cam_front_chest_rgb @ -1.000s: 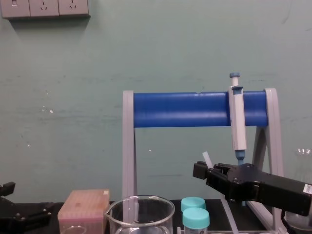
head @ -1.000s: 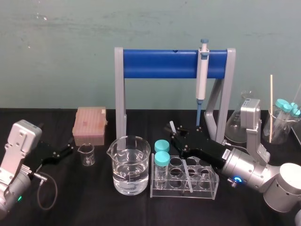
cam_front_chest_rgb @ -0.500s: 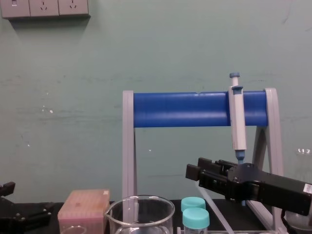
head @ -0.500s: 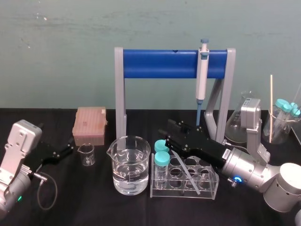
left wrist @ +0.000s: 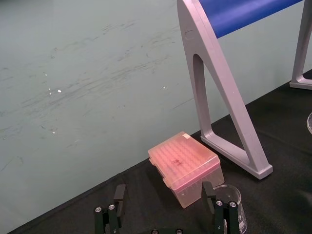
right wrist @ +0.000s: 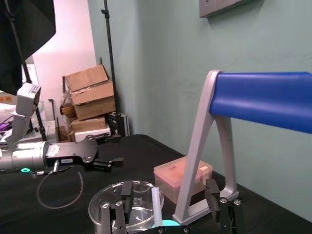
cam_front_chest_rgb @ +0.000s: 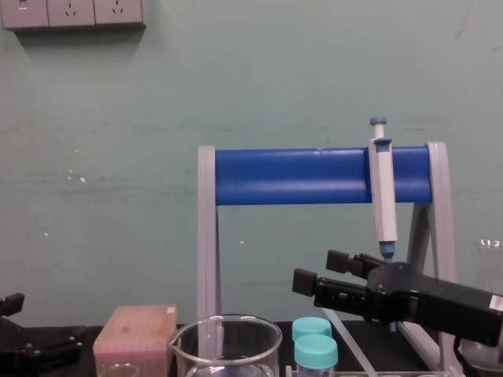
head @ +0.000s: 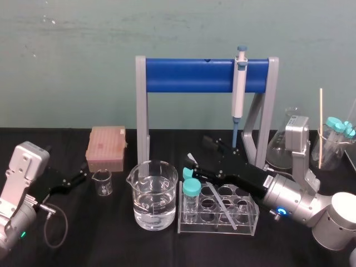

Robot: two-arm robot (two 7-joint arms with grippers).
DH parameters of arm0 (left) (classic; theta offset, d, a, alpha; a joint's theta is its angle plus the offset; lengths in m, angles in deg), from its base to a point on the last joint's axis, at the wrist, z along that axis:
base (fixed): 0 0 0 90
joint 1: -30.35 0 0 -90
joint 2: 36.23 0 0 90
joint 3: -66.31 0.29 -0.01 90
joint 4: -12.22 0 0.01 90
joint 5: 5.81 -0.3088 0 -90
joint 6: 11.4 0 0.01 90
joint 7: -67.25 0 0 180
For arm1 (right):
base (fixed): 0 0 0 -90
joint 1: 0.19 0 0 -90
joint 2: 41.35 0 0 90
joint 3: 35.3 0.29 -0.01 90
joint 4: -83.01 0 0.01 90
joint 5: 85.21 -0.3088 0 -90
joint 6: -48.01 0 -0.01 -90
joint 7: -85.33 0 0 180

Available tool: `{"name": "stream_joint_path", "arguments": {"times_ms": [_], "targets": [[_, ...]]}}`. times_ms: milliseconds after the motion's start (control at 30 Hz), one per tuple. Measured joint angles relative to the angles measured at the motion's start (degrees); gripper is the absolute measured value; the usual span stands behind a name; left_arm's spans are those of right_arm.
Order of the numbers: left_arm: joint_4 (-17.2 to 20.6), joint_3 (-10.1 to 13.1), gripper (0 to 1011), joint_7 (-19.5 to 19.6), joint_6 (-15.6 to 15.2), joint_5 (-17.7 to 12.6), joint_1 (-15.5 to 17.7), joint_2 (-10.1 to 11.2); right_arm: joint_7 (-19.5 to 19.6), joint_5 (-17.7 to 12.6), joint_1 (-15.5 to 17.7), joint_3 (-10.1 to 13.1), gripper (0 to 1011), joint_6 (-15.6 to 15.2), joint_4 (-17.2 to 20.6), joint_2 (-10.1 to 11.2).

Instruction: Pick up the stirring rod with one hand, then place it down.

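The stirring rod is a thin whitish stick that lies slanted across the clear test tube rack, its upper end raised toward my right gripper. In the right wrist view the rod stands in the gap between the two black fingers, and neither finger touches it. My right gripper is open and hovers over the rack's back left corner, beside the teal-capped tubes. The chest view shows the same gripper spread wide above the caps. My left gripper rests open at the far left.
A large beaker of water stands left of the rack. A small beaker and a pink tip box sit farther left. Behind is the blue stand with a hanging pipette. Glassware crowds the right.
My right gripper went from shut on the rod to wide open. The rod dropped out of the grip and now leans across the rack. The left arm stayed still.
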Motion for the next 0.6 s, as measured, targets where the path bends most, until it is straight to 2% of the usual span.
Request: {"name": "stream_joint_path", "arguments": {"times_ms": [100, 267, 400, 467, 500, 567, 600], "targets": [[0.0, 0.0, 1000, 0.0, 0.0, 0.0, 0.0, 0.0, 1.9, 0.6, 0.7, 0.6, 1002, -0.1, 1.8, 0.8], [0.0, 0.0, 1000, 0.0, 0.0, 0.0, 0.0, 0.0, 6.3, 2.0, 3.0, 2.5, 1003, -0.4, 5.2, 2.7], [0.0, 0.0, 1000, 0.0, 0.0, 0.0, 0.0, 0.0, 11.9, 4.0, 6.0, 5.2, 1003, -0.6, 8.7, 4.6], [0.0, 0.0, 1000, 0.0, 0.0, 0.0, 0.0, 0.0, 16.6, 5.9, 8.3, 7.1, 1003, -0.8, 10.8, 5.7], [0.0, 0.0, 1000, 0.0, 0.0, 0.0, 0.0, 0.0, 20.2, 7.4, 9.8, 8.3, 1003, -1.2, 11.9, 6.3], [0.0, 0.0, 1000, 0.0, 0.0, 0.0, 0.0, 0.0, 23.7, 8.7, 11.4, 9.6, 1003, -2.0, 13.0, 6.7], [0.0, 0.0, 1000, 0.0, 0.0, 0.0, 0.0, 0.0, 26.8, 9.9, 12.7, 10.6, 1003, -2.7, 13.7, 6.8]]}}
